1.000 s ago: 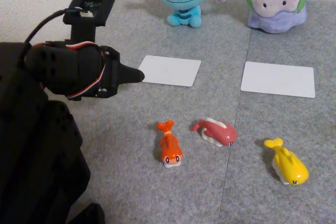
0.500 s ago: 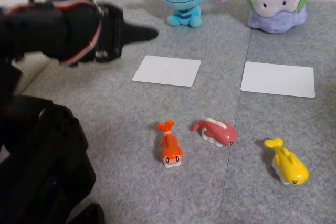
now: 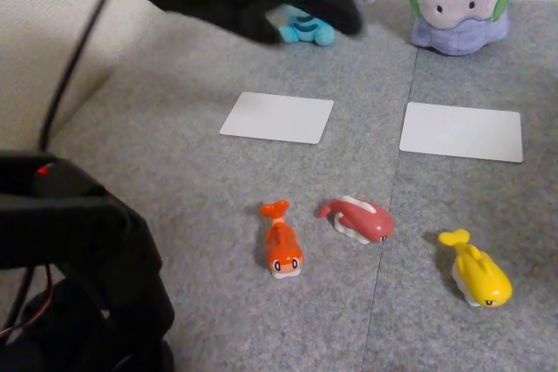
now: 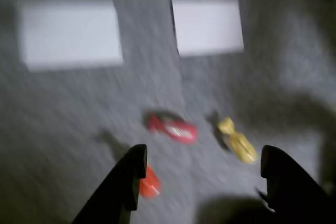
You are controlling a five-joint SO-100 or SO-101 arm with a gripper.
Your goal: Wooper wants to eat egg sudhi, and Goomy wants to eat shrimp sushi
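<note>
Wooper (image 3: 317, 37), the light-blue plush, sits at the back and is mostly hidden behind my raised black gripper (image 3: 305, 20). Goomy (image 3: 458, 2), the lilac plush, sits to its right. In the fixed view the orange shrimp sushi (image 3: 282, 248) lies front left and the yellow egg sudhi (image 3: 476, 278) front right. The blurred wrist view shows my gripper (image 4: 205, 163) open and empty, high above the mat. There the egg sudhi (image 4: 239, 142) lies between the fingers, and the shrimp sushi (image 4: 150, 185) peeks out beside the left finger (image 4: 128, 182).
A pink-red fish toy (image 3: 357, 219) (image 4: 173, 128) lies between the orange and yellow ones. Two white cards (image 3: 277, 118) (image 3: 462, 131) lie flat on the grey mat (image 3: 174, 180) in front of the plushes. The arm's black base (image 3: 70, 285) fills the front left corner.
The arm has risen and swung right, from beside the left card to high up in front of Wooper. The toys, cards and plushes have not moved.
</note>
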